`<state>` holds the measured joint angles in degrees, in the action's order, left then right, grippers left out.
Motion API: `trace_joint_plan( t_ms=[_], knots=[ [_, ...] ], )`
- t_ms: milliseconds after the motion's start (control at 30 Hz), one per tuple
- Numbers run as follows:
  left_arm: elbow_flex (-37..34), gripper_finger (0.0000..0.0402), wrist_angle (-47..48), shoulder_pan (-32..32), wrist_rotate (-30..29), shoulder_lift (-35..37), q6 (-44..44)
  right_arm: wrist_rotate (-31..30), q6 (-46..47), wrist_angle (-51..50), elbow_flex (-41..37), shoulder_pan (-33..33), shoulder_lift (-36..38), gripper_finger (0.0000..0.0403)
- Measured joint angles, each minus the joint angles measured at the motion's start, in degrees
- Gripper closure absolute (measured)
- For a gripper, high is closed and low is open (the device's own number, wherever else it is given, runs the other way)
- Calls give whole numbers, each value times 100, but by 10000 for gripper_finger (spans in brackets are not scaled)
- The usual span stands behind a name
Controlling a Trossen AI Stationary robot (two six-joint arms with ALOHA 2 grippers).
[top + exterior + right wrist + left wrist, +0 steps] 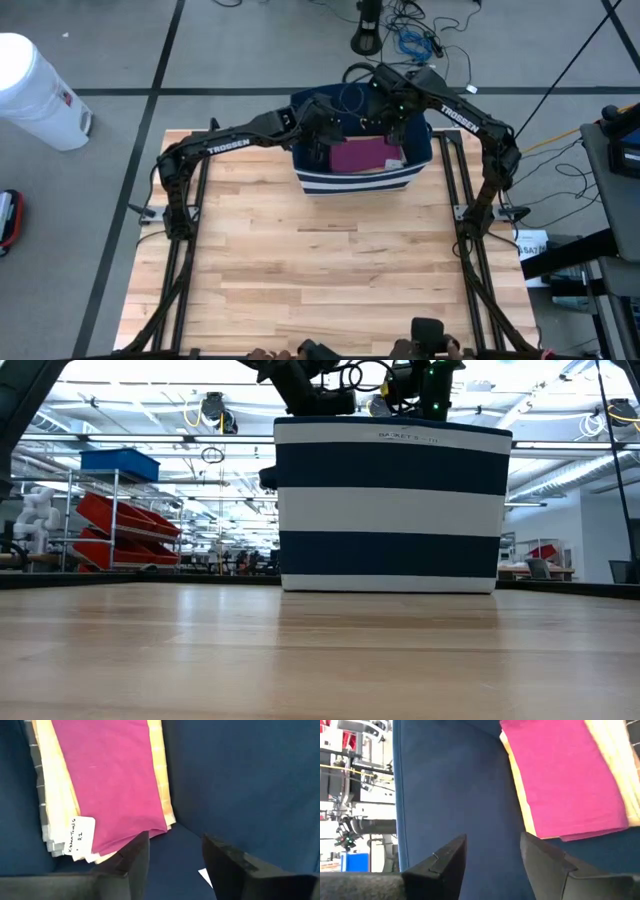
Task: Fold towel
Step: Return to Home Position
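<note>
- Inside the blue bin point(360, 183), which stands at one end of the desk point(330, 280) between the two arms, we find the folded purple towel point(110, 775). It lies flat on the yellow patterned towel point(159, 775), whose pale edges show along both long sides.
- Left hand point(492, 844): over the bin's interior, beside the stack, fingers spread with nothing between them.
- Right hand point(175, 842): above the bin floor near the stack's corner that carries a white handwritten tag point(80, 836), fingers spread and empty.
- Done, in our judgement: folding, stacking and placing in the bin, since the towels rest there as one neat pile and neither hand touches them.
- Left, in our judgement: only to lift both arms clear of the bin and bring them to their rest pose.
</note>
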<state>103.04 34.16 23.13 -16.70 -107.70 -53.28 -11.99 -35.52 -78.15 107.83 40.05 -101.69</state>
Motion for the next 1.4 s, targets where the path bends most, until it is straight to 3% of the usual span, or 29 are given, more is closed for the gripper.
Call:
trace_joint_plan(
  t_ms=[333,667,900,1167,1400],
  knots=[
    [0,209,-568,-289,-427,15,-240,190,77,152,0,-140,226,247],
    [-2,209,-768,-689,317,444,-222,1897,29,902,9,-173,1371,248],
    [-2,209,-747,-1178,952,1133,159,3043,48,984,11,-276,2385,248],
    [2,209,186,-1748,1553,2116,950,3986,510,947,11,-670,3471,248],
    [2,209,1521,-2142,1641,2860,1724,4391,850,856,-197,-1162,4312,248]
  ],
)
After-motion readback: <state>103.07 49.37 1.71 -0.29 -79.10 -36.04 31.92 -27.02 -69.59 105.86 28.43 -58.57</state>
